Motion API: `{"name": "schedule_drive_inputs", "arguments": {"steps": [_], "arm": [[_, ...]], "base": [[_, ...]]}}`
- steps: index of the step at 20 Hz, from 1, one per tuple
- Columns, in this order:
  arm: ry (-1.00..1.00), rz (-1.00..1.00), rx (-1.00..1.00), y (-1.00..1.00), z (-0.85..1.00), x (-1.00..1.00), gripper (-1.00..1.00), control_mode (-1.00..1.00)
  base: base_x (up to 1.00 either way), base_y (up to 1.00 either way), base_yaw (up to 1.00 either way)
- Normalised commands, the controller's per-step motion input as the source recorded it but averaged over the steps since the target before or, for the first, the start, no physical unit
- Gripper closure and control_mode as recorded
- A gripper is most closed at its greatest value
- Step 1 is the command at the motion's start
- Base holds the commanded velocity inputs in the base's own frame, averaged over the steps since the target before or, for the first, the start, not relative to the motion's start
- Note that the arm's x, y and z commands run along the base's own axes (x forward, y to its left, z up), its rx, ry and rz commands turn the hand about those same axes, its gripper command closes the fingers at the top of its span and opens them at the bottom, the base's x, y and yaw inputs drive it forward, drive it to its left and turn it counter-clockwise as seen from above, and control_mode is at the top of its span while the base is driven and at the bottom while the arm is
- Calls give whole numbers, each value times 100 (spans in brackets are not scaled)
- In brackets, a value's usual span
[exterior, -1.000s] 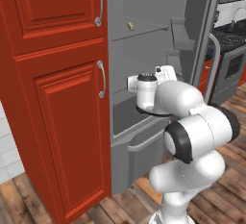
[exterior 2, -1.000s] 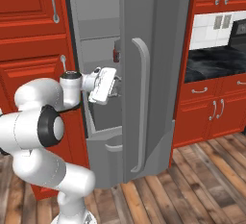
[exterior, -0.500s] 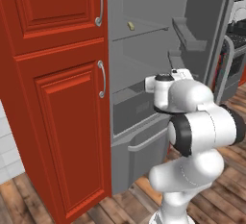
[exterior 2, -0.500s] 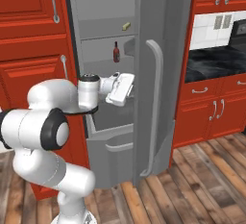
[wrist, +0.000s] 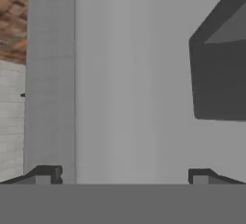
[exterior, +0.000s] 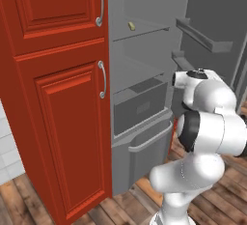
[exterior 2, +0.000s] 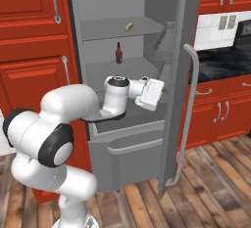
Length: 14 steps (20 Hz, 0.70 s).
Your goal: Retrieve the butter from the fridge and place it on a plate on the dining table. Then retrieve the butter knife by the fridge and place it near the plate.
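Note:
The fridge (exterior 2: 125, 146) stands open, its door (exterior 2: 171, 75) swung out to the right with the long handle (exterior 2: 188, 119) facing the room. The butter (exterior 2: 128, 26) (exterior: 131, 25), a small pale-yellow stick, lies on the upper shelf. My gripper (wrist: 125, 176) is open with nothing between its fingertips, close to the door's grey inner face. In the right base view its white hand (exterior 2: 150, 93) hangs at lower-shelf height, well below and right of the butter. The plate, dining table and butter knife are out of view.
A dark-red bottle (exterior 2: 118, 53) stands on the middle shelf. Below it are a drawer (exterior: 140, 108) and a bottom bin (exterior 2: 132, 148). Door racks (exterior: 200, 35) jut inward. Red cabinets (exterior: 58, 98) flank the left; a black stove counter (exterior 2: 220, 65) lies right.
The fridge door has swung from partly open to wide open, and my arm has swept right with it, staying open. The butter and bottle have come into fuller view.

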Motion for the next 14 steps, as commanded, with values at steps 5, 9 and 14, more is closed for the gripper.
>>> {"name": "schedule_drive_inputs", "arguments": {"steps": [5,9,14], "arm": [[18,0,28,-100,10,7,-100,-100],[2,0,23,-32,3,-4,-100,-100],[-1,-5,0,98,1,-17,-100,-100]], "base": [[0,0,0],[0,0,0],[0,0,0]]}}
